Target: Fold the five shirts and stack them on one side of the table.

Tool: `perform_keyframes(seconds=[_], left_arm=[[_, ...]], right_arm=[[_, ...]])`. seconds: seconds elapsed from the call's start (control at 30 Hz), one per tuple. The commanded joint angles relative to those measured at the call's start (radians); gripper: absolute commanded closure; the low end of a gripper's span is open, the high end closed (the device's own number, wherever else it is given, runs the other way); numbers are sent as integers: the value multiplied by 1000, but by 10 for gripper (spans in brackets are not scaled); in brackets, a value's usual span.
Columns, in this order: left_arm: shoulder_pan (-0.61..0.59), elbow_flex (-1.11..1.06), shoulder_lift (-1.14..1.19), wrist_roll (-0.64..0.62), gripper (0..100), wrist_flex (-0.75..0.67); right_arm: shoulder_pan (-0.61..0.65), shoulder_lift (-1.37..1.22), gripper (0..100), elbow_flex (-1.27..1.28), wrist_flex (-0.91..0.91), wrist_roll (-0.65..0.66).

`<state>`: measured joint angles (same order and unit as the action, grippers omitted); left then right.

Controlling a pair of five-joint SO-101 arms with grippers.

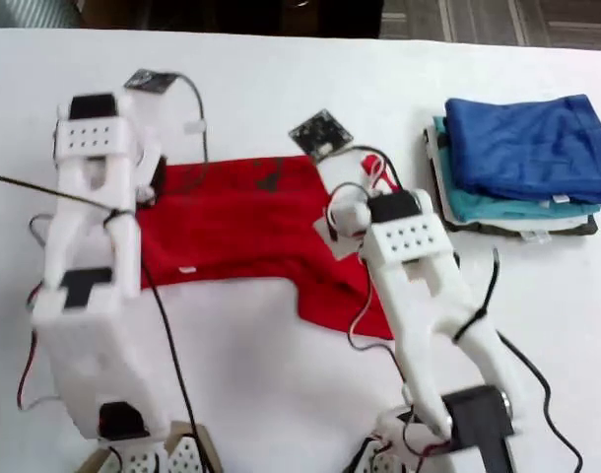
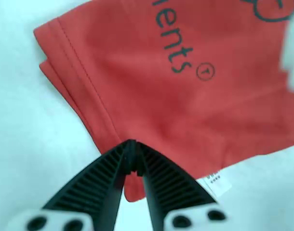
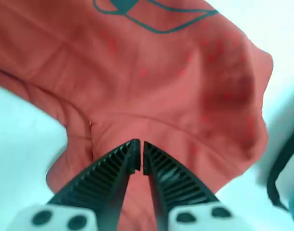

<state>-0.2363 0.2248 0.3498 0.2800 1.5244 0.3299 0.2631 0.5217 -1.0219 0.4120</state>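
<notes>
Left gripper (image 2: pixel 133 156) and right gripper (image 3: pixel 139 154) both hover empty above red shirt (image 1: pixel 232 222).
Left jaws above its hem, right above bunched fabric; shirt lies mid white table (image 1: pixel 281 374), stack of folded shirts (image 1: pixel 522 163) at far right, blue on top.

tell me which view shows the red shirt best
The high view: the red shirt lies spread out, most of its outline visible. The left wrist view shows a hemmed corner with lettering, the right wrist view bunched fabric.
</notes>
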Motion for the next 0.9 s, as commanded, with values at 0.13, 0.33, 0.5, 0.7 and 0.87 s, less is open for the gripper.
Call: perform_keyframes(seconds=[0.13,0.33,0.5,0.7,0.87], left_arm=[[-18,-588,-371,26,973,-334],[-60,-679,-381,32,973,-382],[-95,-786,-381,37,973,-470],[-137,-915,-381,78,973,-612],[-140,-921,-385,74,973,-626]], right_arm=[[-1,133,978,95,-7,-2],[-1,131,978,164,31,-2],[4,134,978,272,101,-2],[5,136,978,327,125,-2],[-1,185,978,279,70,-2]])
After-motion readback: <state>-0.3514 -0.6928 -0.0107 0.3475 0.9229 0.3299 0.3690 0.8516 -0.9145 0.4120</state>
